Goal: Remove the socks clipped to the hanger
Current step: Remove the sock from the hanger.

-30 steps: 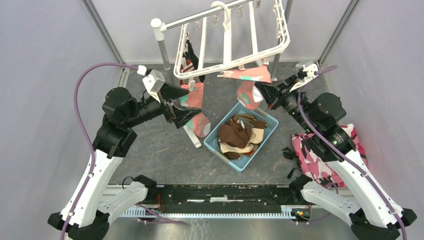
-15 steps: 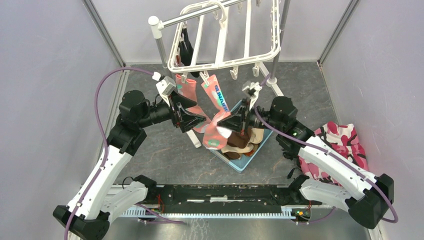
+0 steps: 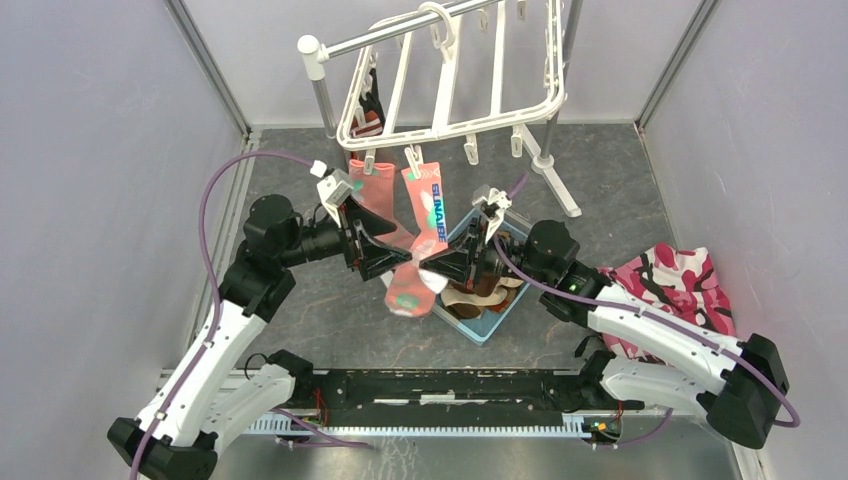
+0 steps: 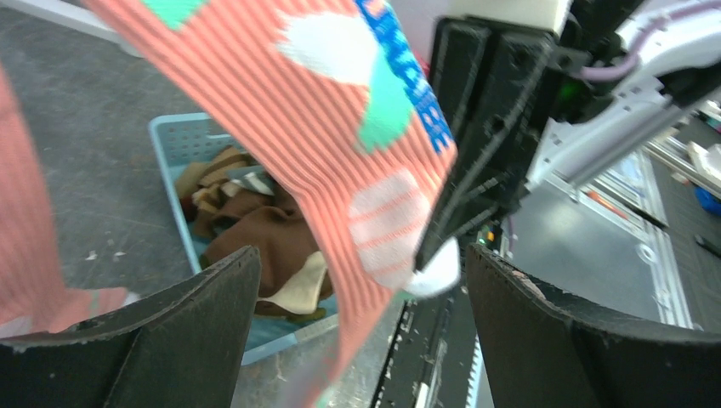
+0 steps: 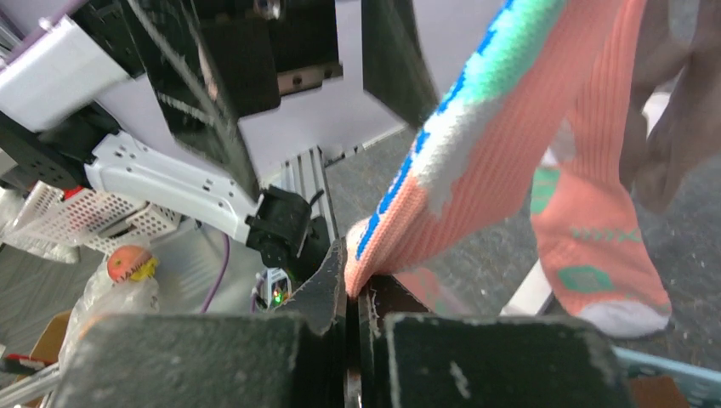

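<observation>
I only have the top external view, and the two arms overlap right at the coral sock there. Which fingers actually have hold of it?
Observer: The right wrist view shows the right fingers shut tight on the coral sock, pinching it near the blue lettering.
Operator: So the left ones aren't gripping it?
Observer: No. In the left wrist view the left fingers stand wide apart, and the sock hangs between them unclamped.

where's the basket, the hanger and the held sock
basket (image 4: 180, 136), left wrist view, far corner wall
hanger (image 3: 450, 125), top view, front bar
held sock (image 4: 340, 153), left wrist view, middle of leg
</observation>
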